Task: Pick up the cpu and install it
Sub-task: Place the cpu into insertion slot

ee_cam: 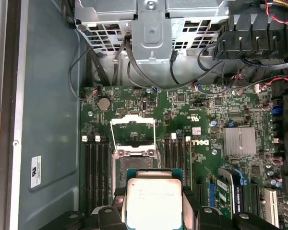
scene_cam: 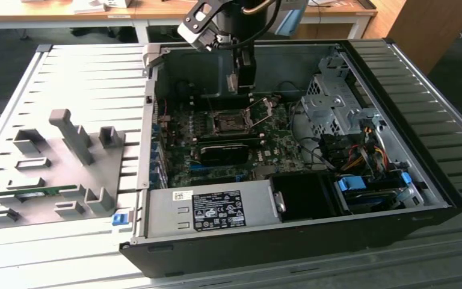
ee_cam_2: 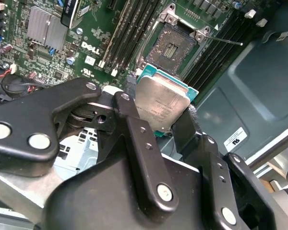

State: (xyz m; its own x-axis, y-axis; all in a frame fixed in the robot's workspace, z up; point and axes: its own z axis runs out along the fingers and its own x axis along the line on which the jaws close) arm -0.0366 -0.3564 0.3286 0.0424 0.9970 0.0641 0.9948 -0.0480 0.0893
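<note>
Wooden desks (scene_cam: 175, 9) stand in the background, behind a wide grey ribbed metal bench (scene_cam: 423, 72). On the bench, toward the exterior view's right, lies a big black computer case (scene_cam: 295, 247) on its side, with the cover off. On the floor of the case is a green motherboard (scene_cam: 183, 162). A grey metal power supply box (scene_cam: 207, 211) with a white label stands along the near edge of the case. A silver perforated drive cage (scene_cam: 331, 102) with coloured cables sits at the far corner on the exterior view's right.

Toward the bench's edge on the exterior view's left lies a flat grey fixture plate (scene_cam: 55, 180) with raised holders. A long narrow green memory stick (scene_cam: 38, 192) lies in a slot near the plate's near corner.

The black gripper (scene_cam: 242, 81) hangs over the middle of the motherboard. In both wrist views its fingers (ee_cam_2: 134, 129) are clenched on two opposite edges of the cpu (ee_cam_2: 163, 108), a flat square chip with a silver metal top and a greenish rim. The cpu is in the air, well above the dark square socket (ee_cam: 133, 165), whose hinged metal frame (ee_cam: 133, 132) stands open; the chip is not yet seated.
</note>
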